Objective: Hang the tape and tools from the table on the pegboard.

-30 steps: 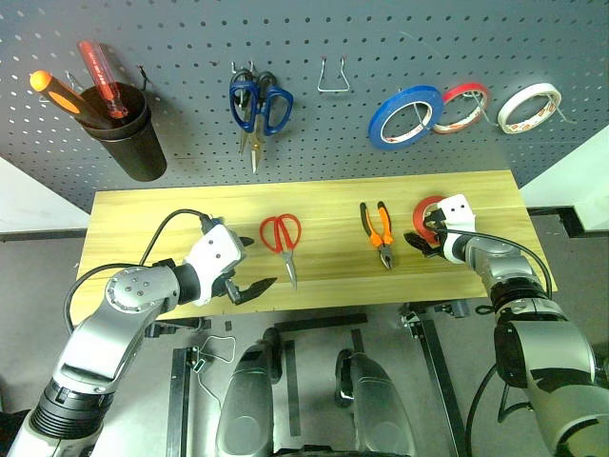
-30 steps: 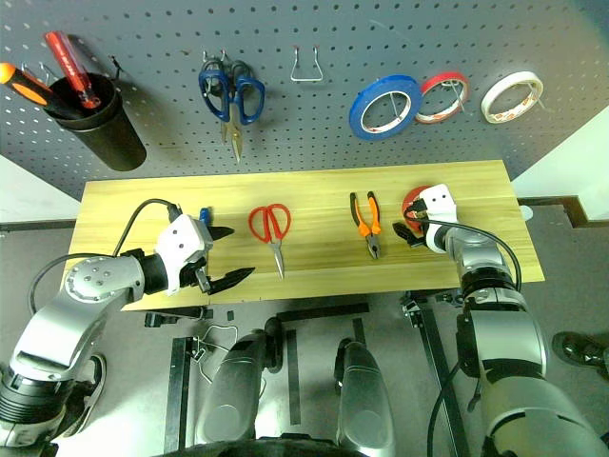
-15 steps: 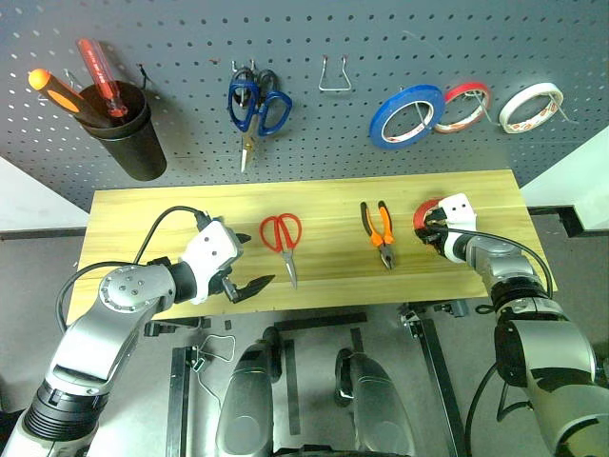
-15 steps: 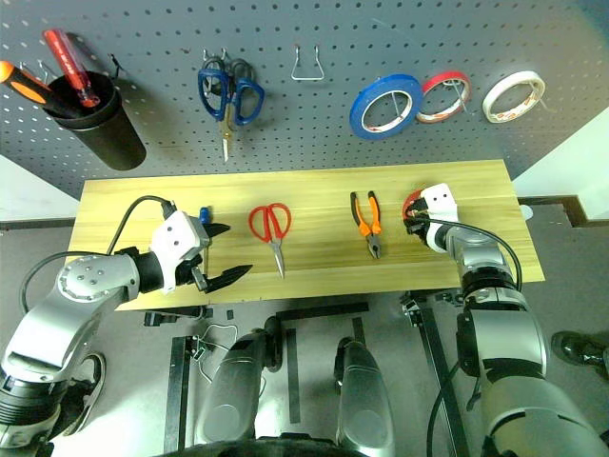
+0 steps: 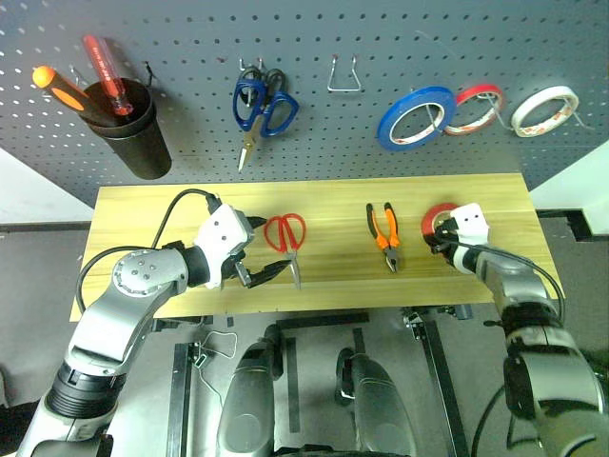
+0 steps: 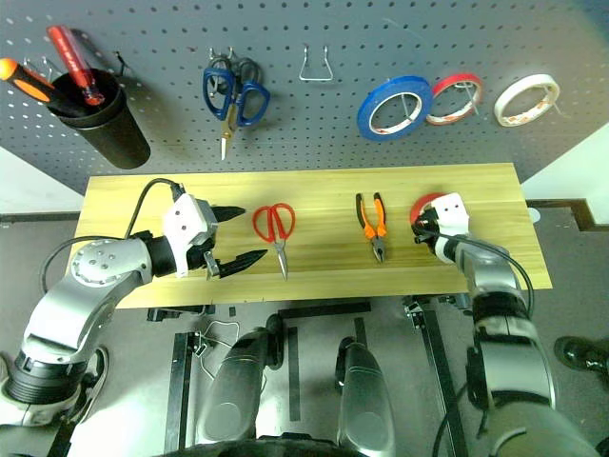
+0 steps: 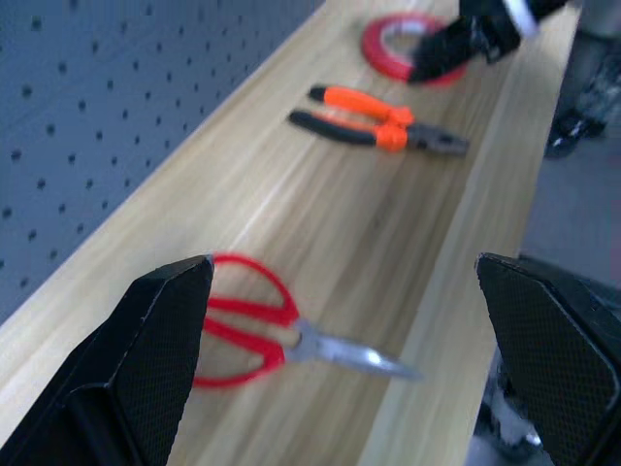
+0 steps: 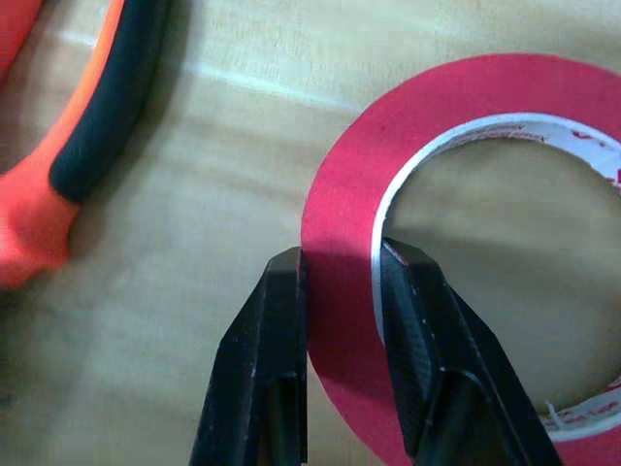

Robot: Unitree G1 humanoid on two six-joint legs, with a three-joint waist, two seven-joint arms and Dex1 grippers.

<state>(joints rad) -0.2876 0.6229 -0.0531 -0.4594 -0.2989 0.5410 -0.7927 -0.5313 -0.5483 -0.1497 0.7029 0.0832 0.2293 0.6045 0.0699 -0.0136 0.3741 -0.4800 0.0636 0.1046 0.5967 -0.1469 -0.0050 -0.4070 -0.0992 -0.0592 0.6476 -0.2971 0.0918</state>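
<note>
The right gripper [image 8: 340, 267] pinches the band of the red tape [image 8: 466, 243] lying flat on the table [image 5: 324, 186], one finger inside the hole; the pliers [image 5: 384, 231] sit at its 9 o'clock; the left gripper [image 6: 235, 234], fingers spread and empty, hovers at 9 o'clock of the red-handled scissors [image 6: 274, 225]; the pegboard [image 5: 314, 124] stands at 12 o'clock

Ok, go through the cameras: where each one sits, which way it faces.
Left eye, right eye: on the head, facing forward and down at the table and pegboard; both arms show.
Left wrist: looks along the open left gripper down the table at the scissors, pliers and tape.
Right wrist: close over the tape, right gripper shut on its wall.
Shared: all show the tape and pliers.
</note>
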